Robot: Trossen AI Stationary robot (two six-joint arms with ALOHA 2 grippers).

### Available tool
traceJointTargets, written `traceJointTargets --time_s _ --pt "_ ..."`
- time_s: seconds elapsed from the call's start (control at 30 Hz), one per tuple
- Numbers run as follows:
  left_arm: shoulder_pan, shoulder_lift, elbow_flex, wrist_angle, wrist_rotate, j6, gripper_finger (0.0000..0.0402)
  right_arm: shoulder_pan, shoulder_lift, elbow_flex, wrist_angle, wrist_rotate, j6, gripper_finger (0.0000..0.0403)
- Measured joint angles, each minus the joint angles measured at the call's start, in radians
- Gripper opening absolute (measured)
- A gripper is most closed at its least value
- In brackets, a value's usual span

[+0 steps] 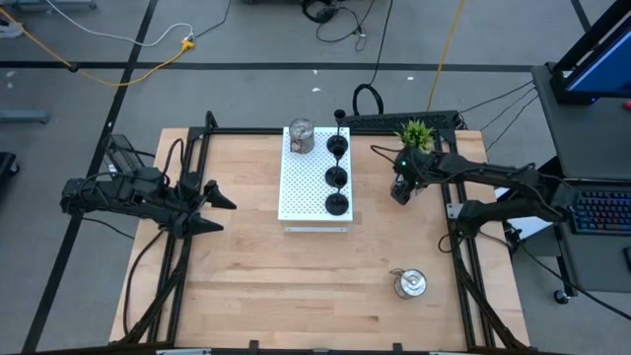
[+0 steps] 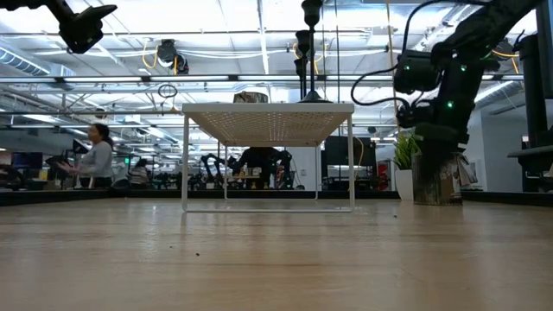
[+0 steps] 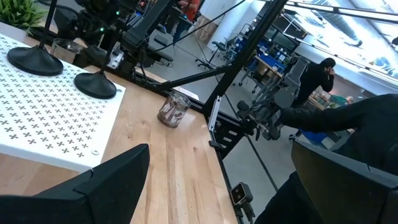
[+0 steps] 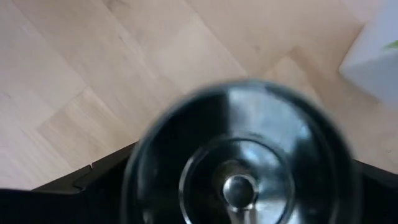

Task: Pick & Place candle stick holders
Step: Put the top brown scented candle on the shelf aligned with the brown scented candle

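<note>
- Three black candle stick holders (image 1: 336,176) are seen standing in a row along the right edge of a white perforated stand (image 1: 304,192) in the far middle of the wooden table (image 1: 296,296).
- One silver candle stick holder (image 1: 301,137) is set on the far left corner of the same stand, just beside the farthest black one.
- A second silver holder (image 1: 409,284) is found on the bare table, near and to the right, well apart from the stand.
- The right gripper (image 1: 401,187) is held low over the table just right of the stand, beside a small green potted plant (image 1: 415,133); its jaws are spread wide.
- In the right wrist view, a round shiny object (image 4: 239,171) is shown directly below the right gripper between its dark fingers (image 4: 74,183); it is probably another silver holder, but the blur leaves this uncertain, and contact cannot be made out.
- The left gripper (image 1: 219,212) is raised at the left side of the table, pointing toward the stand, with jaws spread wide and nothing between them.
- In the low view, a person (image 2: 93,160) is seen in the room beyond the table, at the far left.
</note>
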Motion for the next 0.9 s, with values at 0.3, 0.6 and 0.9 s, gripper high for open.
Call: traceJointTargets --time_s 0.3,0.6,0.9 --pt "0.0 0.0 0.0 0.0 0.001 -0.005 0.0399 0.0 -0.001 -0.032 0.033 0.001 0.034 0.0351" --pt "0.0 0.0 0.0 0.0 -0.007 0.021 0.0399 0.001 -0.008 -0.034 0.03 0.0 0.03 0.0349" --pt "0.0 0.0 0.0 0.013 -0.08 0.038 0.0399 0.018 -0.111 -0.034 0.005 -0.027 0.052 0.0349"
